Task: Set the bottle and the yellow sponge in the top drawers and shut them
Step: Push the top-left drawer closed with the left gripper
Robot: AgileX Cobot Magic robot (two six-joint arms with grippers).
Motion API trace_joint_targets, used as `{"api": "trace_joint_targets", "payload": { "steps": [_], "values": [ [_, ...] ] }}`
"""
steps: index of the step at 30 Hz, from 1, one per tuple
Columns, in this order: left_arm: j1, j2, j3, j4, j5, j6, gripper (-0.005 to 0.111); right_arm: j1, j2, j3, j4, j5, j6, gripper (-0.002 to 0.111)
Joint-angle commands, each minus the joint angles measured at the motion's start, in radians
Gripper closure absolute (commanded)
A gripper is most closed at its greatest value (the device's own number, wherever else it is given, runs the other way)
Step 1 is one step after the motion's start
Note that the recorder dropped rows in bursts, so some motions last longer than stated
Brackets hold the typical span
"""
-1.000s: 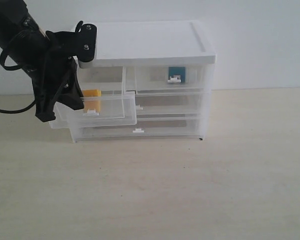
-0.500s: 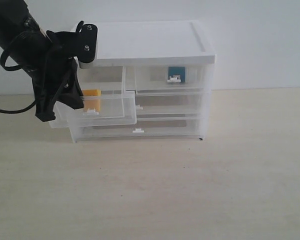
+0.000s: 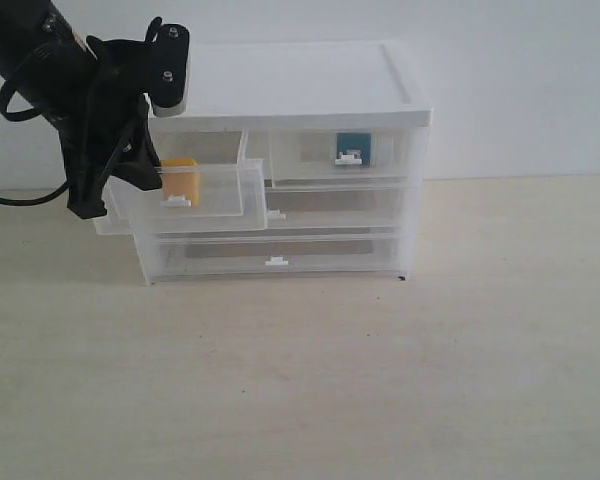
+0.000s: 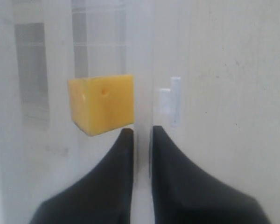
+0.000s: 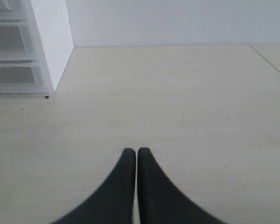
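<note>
The yellow sponge point(image 3: 180, 181) point(image 4: 102, 103) lies inside the left top drawer point(image 3: 225, 196), which is pulled out of the white-topped cabinet point(image 3: 290, 85) and sits roughly level. My left gripper point(image 3: 138, 172) point(image 4: 140, 130) is shut on that drawer's front wall at its left end, one finger inside and one outside, near the white pull tab point(image 4: 170, 100). The bottle's teal label point(image 3: 352, 146) shows through the right top drawer point(image 3: 385, 160), which is pushed in. My right gripper point(image 5: 136, 150) is shut on nothing above bare table; it does not show in the exterior view.
Two full-width translucent drawers point(image 3: 280, 255) sit shut below the top pair. The cabinet's white side point(image 5: 49, 42) stands to one side of the right gripper. A black cable point(image 3: 20, 198) trails from the left arm. Pale wooden table point(image 3: 380, 380) spreads in front.
The pulled-out left drawer, which sagged downward before, has been lifted up to about level by my left gripper and shifted slightly left. The right drawer and bottle have not moved.
</note>
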State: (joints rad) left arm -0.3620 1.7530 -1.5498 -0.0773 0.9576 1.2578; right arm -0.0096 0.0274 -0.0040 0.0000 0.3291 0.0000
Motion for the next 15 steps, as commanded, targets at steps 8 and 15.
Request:
{"api": "trace_joint_targets", "payload": {
  "steps": [8, 15],
  "values": [
    [0.002, 0.047, -0.019, -0.012, -0.256, -0.045, 0.102, 0.001, -0.006, 0.004, 0.000, -0.008, 0.000, 0.108],
    [0.002, 0.051, -0.020, 0.019, -0.279, -0.052, 0.092, 0.001, -0.006, 0.004, 0.000, -0.008, 0.000, 0.108]
  ]
}}
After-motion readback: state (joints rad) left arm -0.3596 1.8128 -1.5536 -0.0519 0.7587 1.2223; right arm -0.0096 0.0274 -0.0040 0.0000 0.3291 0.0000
